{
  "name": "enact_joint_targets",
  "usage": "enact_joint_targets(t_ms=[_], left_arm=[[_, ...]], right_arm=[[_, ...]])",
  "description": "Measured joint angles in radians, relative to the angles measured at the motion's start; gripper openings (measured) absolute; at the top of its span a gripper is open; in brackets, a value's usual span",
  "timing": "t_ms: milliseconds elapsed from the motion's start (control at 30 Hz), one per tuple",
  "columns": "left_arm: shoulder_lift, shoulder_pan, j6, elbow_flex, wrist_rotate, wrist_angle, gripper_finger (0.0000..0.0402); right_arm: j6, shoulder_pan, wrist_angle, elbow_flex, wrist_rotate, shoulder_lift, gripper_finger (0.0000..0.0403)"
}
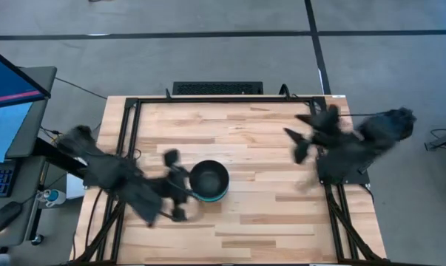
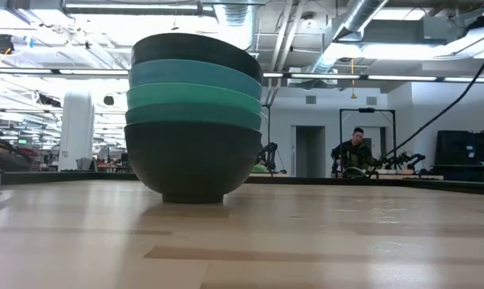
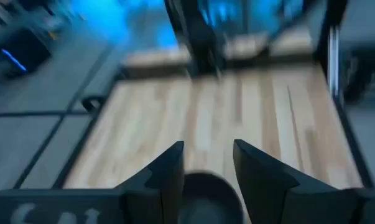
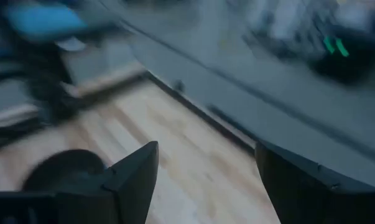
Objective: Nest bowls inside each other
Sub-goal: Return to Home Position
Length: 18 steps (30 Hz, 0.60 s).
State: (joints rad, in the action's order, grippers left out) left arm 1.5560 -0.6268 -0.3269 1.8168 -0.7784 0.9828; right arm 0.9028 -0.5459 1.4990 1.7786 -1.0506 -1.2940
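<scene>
The five bowls stand nested in one stack (image 1: 209, 181) at the table's middle, resting on the bottom black bowl's foot (image 2: 192, 195). In the low view, teal-green and cyan-blue bowls sit between the bottom black bowl and a black bowl on top (image 2: 195, 50). My left gripper (image 1: 176, 185) is open just left of the stack. The top bowl's dark rim (image 3: 203, 196) shows between its fingers in the left wrist view. My right gripper (image 1: 298, 139) is open and empty over the table's right part, well away from the stack, which also shows in the right wrist view (image 4: 60, 168). My left gripper is tilted at the stack's left side with its fingers well above the top bowl's rim. Neither finger touches the bowl.
Bare wood lies all around the stack (image 1: 267, 222). A black frame rail (image 1: 230, 99) runs along the table's edges. A monitor and keyboard (image 1: 1, 96) stand beyond the left edge. A person (image 2: 355, 148) sits far back in the room.
</scene>
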Motion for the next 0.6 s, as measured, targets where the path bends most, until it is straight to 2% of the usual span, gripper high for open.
enact_joint_targets(t_ms=[67,100,167,200,267,300,367,433,500,533,600], left_arm=[[-0.106,-0.023,0.014,-0.079,-0.069,-0.097,0.0126],[-0.162,-0.03,0.036,-0.129,-0.092,-0.175,0.0124],[-0.279,-0.032,0.136,-0.274,-0.094,-0.396,0.0119],[-0.337,-0.02,0.207,-0.367,-0.074,-0.55,0.0116],[-0.448,0.036,0.348,-0.584,0.039,-0.908,0.0106],[-0.506,0.074,0.386,-0.711,0.109,-1.082,0.0101],[-0.608,0.167,0.39,-0.96,0.232,-1.409,0.0091],[-0.686,0.254,0.326,-1.192,0.311,-1.707,0.0082],[-0.729,0.311,0.266,-1.374,0.352,-1.938,0.0075],[-0.743,0.334,0.26,-1.442,0.366,-2.022,0.0071],[-0.758,0.365,0.324,-1.527,0.344,-2.133,0.0067]], right_arm=[[-0.029,-0.133,0.036,0.0,-0.068,0.056,0.0292],[-0.017,-0.193,0.052,-0.003,-0.051,0.086,0.0292],[0.081,-0.297,0.036,-0.029,-0.036,0.135,0.0292],[0.086,-0.348,0.026,-0.053,-0.063,0.154,0.0292],[-0.08,-0.467,-0.053,-0.112,-0.192,0.172,0.0292],[-0.158,-0.529,-0.093,-0.14,-0.298,0.181,0.0292],[-0.203,-0.673,-0.118,-0.195,-0.462,0.208,0.0292],[-0.124,-0.813,-0.045,-0.246,-0.519,0.261,0.0292],[0.066,-0.928,0.065,-0.306,-0.527,0.302,0.0292],[0.137,-0.975,0.072,-0.347,-0.524,0.321,0.0292],[0.166,-1.04,0.062,-0.438,-0.517,0.371,0.0292]])
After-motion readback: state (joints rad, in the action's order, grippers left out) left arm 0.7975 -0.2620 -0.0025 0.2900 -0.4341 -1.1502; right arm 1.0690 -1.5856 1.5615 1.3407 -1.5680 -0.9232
